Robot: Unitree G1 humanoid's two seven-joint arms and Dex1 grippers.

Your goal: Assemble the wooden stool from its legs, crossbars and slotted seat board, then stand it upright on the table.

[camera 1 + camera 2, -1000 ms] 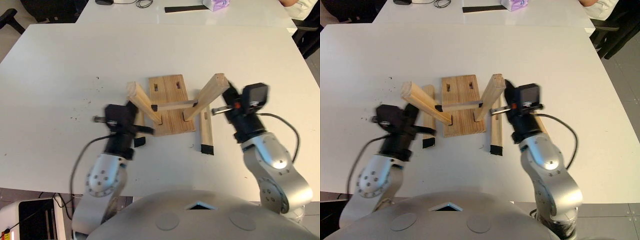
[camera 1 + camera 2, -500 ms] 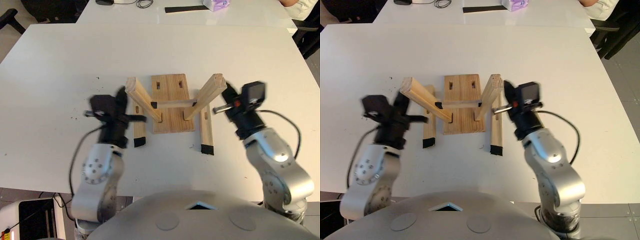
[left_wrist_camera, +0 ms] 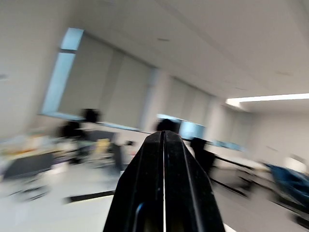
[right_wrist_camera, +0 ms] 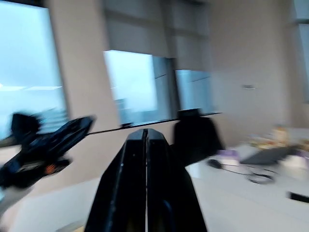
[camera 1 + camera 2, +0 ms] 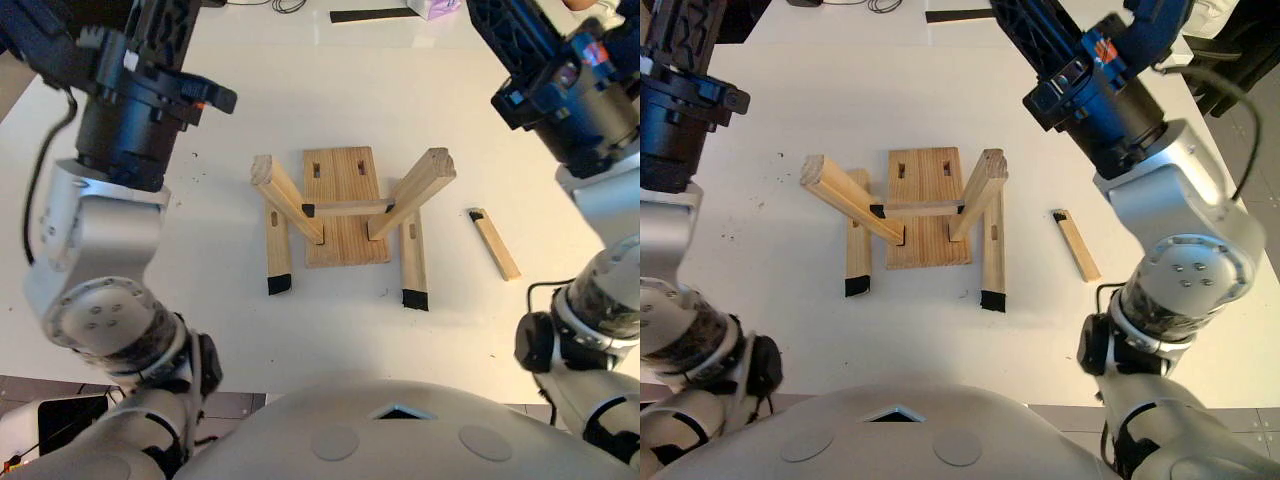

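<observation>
The slotted seat board [image 5: 343,205] lies flat in the middle of the white table [image 5: 150,240]. Two legs stand in its slots and lean outward, the left leg [image 5: 285,196] and the right leg [image 5: 412,192], joined by a crossbar [image 5: 348,208]. Two more legs lie flat beside the board, one on its left [image 5: 277,250] and one on its right [image 5: 412,262]. A loose crossbar [image 5: 495,243] lies further right. Both arms are held high above the table, away from the wood. My left gripper [image 3: 164,135] and right gripper [image 4: 146,131] are shut on nothing.
A second table stands behind, carrying a black strip [image 5: 372,16], a purple box [image 5: 438,8] and a cable [image 5: 288,6]. The raised arms [image 5: 130,110] [image 5: 580,100] hide the table's left and right sides.
Both arms have risen from beside the leaning legs to high above the table, close to the head camera. The loose crossbar at the right is now uncovered. The seat board has turned slightly, its far end shifting a little to the right.
</observation>
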